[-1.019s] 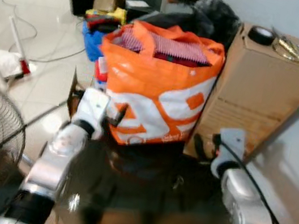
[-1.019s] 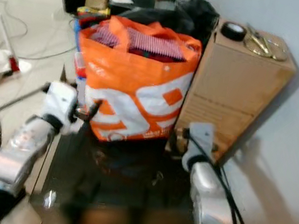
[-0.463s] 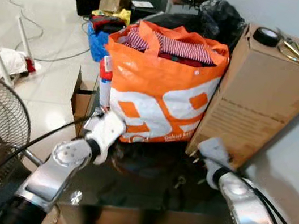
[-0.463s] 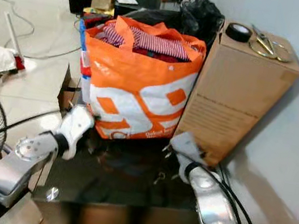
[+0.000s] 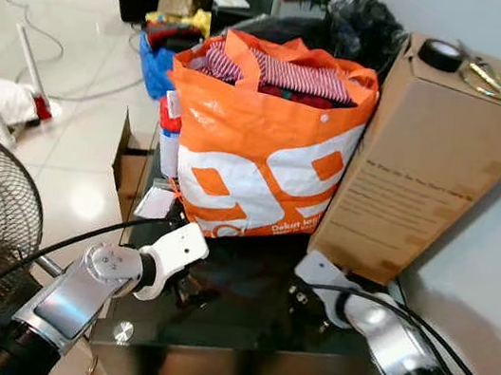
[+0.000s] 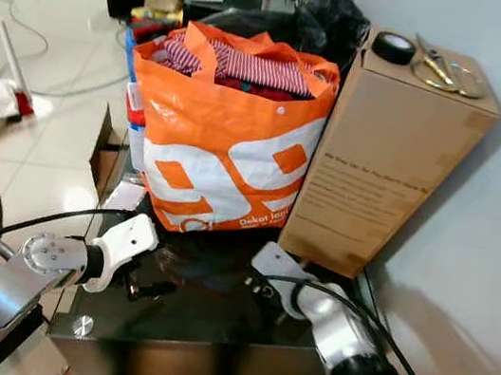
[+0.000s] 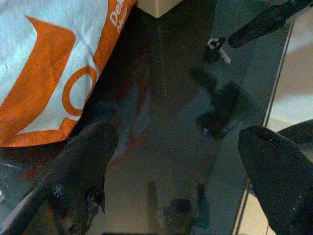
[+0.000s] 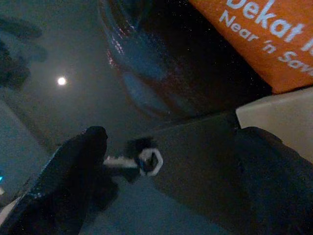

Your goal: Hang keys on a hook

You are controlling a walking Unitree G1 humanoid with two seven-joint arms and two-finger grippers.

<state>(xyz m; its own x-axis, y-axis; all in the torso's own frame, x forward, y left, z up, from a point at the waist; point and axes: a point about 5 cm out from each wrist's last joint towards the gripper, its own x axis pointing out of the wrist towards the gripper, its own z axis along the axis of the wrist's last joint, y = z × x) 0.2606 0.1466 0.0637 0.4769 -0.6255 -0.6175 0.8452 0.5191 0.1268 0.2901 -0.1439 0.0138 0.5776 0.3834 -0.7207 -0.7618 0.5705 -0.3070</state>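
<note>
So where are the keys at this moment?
The keys lie on the dark glass table, between the open fingers of the right gripper, in front of the orange bag and cardboard box.

We read "Dekat" and under it "Near 'n Sav", cut at the edge, in white letters on the orange bag (image 8: 274, 39), which lies just beyond the right gripper (image 8: 171, 176) and its spread fingers. By the left gripper (image 7: 181, 181) the same bag (image 7: 49, 63) shows a white "De" and part of a further word, plus big white figures that we take for "99". The cardboard box (image 6: 380, 161), just beside the bag beyond the right gripper, carries a block of dark print, too small for us to read.
</note>
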